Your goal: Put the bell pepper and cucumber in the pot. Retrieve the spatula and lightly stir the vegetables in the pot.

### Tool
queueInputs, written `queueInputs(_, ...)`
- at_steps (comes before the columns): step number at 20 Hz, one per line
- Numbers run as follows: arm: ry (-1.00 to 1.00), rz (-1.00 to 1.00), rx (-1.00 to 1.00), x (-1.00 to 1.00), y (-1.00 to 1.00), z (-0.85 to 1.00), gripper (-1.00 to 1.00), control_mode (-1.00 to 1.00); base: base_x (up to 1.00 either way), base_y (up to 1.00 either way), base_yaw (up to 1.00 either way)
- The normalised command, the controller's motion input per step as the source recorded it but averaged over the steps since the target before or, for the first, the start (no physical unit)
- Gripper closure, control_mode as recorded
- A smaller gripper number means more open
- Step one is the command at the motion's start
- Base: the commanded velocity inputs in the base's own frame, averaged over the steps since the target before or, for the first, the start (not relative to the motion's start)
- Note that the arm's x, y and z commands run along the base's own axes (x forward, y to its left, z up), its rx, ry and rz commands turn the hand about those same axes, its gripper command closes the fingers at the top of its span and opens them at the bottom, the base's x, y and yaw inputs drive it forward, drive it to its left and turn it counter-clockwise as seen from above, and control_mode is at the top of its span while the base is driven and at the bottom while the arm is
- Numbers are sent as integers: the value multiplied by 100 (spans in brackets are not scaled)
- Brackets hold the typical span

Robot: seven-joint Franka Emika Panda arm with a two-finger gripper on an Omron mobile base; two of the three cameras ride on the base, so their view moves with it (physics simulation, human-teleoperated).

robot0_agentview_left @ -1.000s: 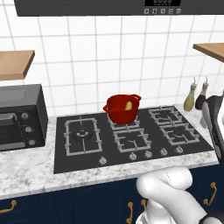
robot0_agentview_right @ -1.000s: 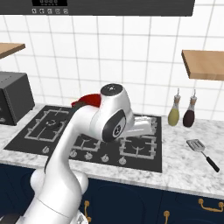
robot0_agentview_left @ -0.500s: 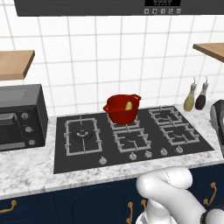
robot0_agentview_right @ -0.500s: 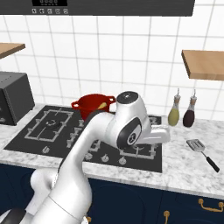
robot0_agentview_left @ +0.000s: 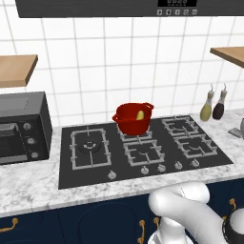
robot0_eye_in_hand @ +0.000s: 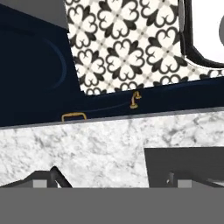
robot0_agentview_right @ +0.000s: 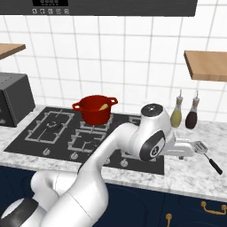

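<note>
1. The glossy red round pot [robot0_agentview_right: 94,110] sits on the far middle burner of the black hob [robot0_agentview_left: 143,150], something yellowish inside; the vegetables seem already in.
2. The grey slotted spatula [robot0_agentview_right: 207,155] lies untouched on the marble worktop [robot0_agentview_right: 190,170], right of the hob.
3. The gripper [robot0_agentview_right: 195,148], released and holding nothing, hovers beside it; grasping and stirring remain.

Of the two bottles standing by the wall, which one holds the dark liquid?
The right bottle, farther from the pot, is dark reddish-brown; the left bottle beside it is yellow-green.
</note>
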Motion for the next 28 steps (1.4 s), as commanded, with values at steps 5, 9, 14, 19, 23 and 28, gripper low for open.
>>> queueInputs(5,0,-8,0,0,-66,-27,-100,-100,0,0,0)
queueInputs(9,1,-1,0,5,-58,-20,-100,-100,0,0,0)
queueInputs(14,-3,0,-2,19,-38,-16,-100,-100,0,0,0)
queueInputs(19,-4,0,-2,23,-36,-17,-100,-100,0,0,0)
queueInputs(23,-2,0,-1,23,-35,-19,-100,-100,0,0,0)
queueInputs(28,0,0,0,22,-30,-13,-100,-100,0,0,0)
